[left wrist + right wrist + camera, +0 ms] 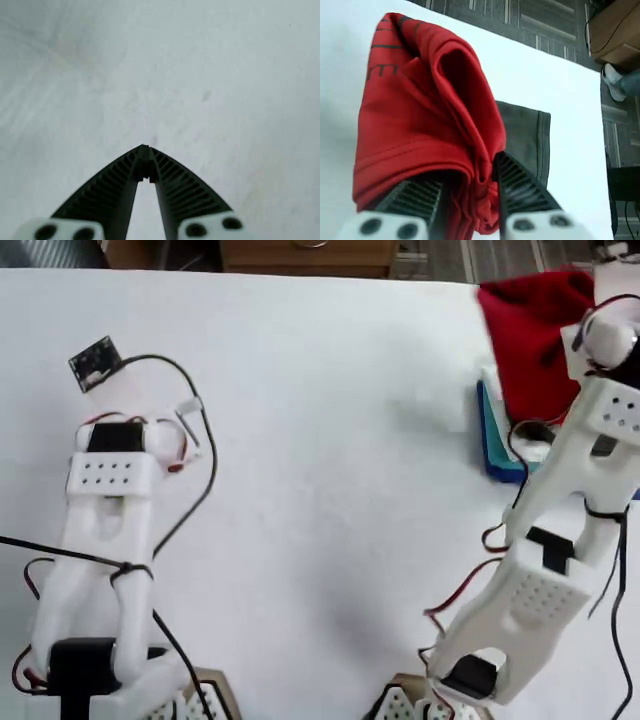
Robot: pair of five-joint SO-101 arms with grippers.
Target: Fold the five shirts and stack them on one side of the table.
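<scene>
Grips the red shirt [420,110] in the right end effector [470,172], jaws closed on a bunched fold, with the rest of the cloth hanging as a folded packet. Holds it at the far right side of the counter [320,440], above a dark grey folded piece [525,135] lying flat below. Rests the left end effector [144,160] low over bare counter on the other side, jaws shut tip to tip on nothing, well apart from the shirts.

Could go wrong in several ways from here:
- Risks landing as a heap if released this bunched, undoing any neat stack.
- Could drag the folded piece askew on the way down, soft cloth catching on soft cloth.
- Could slip out of the narrow pinch early, with so much weight hanging to one side of the jaws.
- Might snag on the ribbed jaws at release and rise with the arm.
- Might overhang the counter edge, close by on that side, and slide to the floor [545,30].

Counted:
- Two end effectors.
- One red shirt.
- One dark grey folded piece in the right wrist view.
- One blue folded edge [492,440], with white cloth on top, just beside the red in the high view.

Cannot tell blue and grey apart as one garment or two. Counts three shirts for certain, perhaps four, short of the five named in the task
</scene>
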